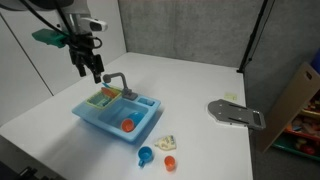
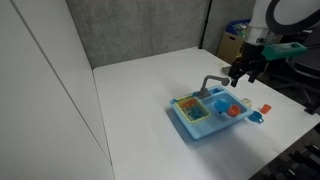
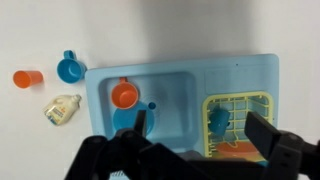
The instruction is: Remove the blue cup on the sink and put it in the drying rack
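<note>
The light blue toy sink (image 3: 230,75) with a grey faucet (image 1: 116,79) stands on the white table and shows in both exterior views (image 1: 140,128) (image 2: 192,128). The yellow-green drying rack (image 3: 268,100) sits in one end of the sink (image 1: 100,98). A small blue cup (image 3: 219,122) lies inside the rack, beside an orange item (image 3: 240,151). A second blue cup (image 3: 70,68) stands on the table outside the sink (image 1: 146,155). My gripper (image 3: 200,130) is open and empty, hovering above the sink's rack end (image 1: 92,68) (image 2: 243,72).
An orange cup (image 3: 123,94) sits in the basin. A small orange cup (image 3: 27,78) and a pale bottle (image 3: 62,108) lie on the table next to the second blue cup. A grey flat object (image 1: 235,113) lies further off. A cardboard box (image 1: 300,95) stands past the table edge.
</note>
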Robot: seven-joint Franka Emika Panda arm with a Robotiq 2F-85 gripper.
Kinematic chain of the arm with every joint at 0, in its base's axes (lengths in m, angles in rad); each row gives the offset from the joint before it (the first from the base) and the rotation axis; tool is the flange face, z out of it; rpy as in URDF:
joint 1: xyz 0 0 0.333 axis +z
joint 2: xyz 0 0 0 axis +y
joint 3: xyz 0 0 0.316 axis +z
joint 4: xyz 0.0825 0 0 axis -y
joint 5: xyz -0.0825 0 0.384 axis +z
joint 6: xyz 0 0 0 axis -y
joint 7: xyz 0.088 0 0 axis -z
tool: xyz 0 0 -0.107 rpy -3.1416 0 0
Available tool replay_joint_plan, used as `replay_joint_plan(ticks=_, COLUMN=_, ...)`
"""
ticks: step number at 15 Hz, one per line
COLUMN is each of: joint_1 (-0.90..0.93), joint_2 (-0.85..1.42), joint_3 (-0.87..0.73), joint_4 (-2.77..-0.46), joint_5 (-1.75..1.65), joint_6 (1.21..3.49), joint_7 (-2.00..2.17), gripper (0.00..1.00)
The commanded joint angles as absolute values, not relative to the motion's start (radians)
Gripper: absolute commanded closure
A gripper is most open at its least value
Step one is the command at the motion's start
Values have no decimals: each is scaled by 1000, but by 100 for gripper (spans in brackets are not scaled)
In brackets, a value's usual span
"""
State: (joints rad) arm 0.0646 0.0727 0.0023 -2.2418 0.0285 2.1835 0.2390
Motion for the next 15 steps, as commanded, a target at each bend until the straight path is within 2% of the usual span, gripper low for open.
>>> replay_joint_plan(ticks=1, joint_1=40, joint_2=-41, joint_3=-3, joint_4=-2296, joint_5=17, joint_6=2144, joint_7=278, gripper=0)
replay_joint_plan(ticks=15, joint_1=-15, joint_2=-284, joint_3=-6, joint_4=-2323, joint_5=-48, joint_6=1882, joint_7=185, gripper=0)
